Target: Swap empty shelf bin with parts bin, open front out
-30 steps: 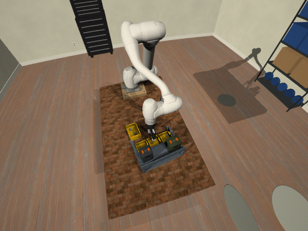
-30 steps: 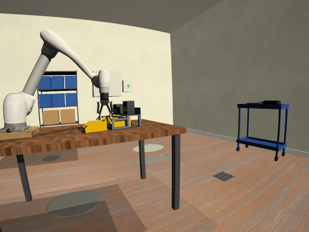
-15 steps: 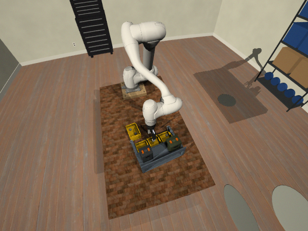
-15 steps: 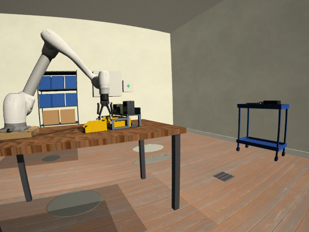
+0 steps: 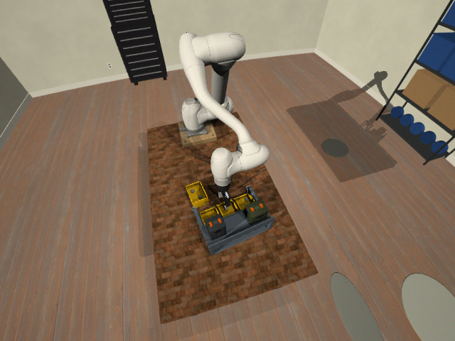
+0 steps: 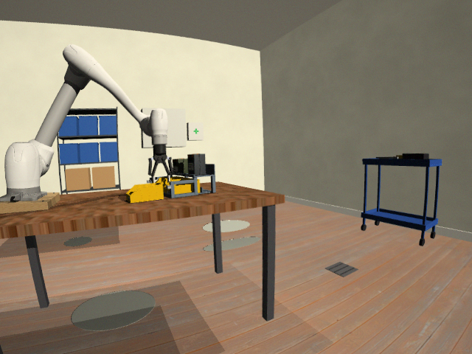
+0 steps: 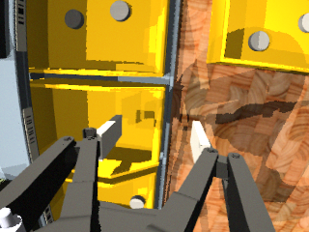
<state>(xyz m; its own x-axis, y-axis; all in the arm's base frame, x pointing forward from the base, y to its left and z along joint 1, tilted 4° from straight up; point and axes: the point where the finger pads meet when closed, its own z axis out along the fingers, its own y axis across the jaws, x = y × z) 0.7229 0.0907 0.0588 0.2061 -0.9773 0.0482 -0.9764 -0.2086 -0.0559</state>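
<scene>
Three yellow bins sit in the grey shelf (image 5: 234, 234); tool (image 7: 151, 142) hangs over its front edge, fingers apart, straddling the front wall of the empty middle bin (image 7: 97, 123) without gripping. Bin with parts (image 5: 196, 193) rests on the counter (image 5: 220, 286) just beside the tool, outside the shelf.

The open bins (image 5: 225, 207) on the shelf are yellow, and the bin with the parts (image 5: 197, 193) too; its parts are grey. The shelf (image 5: 234, 234) is grey-blue. Two closed boxes, dark grey (image 5: 215, 226) and olive green (image 5: 257, 212), have orange clasps. The table (image 5: 227, 278) shows brown wood blocks. The arm (image 5: 217, 102) is white, the gripper (image 7: 154, 149) dark grey.
</scene>
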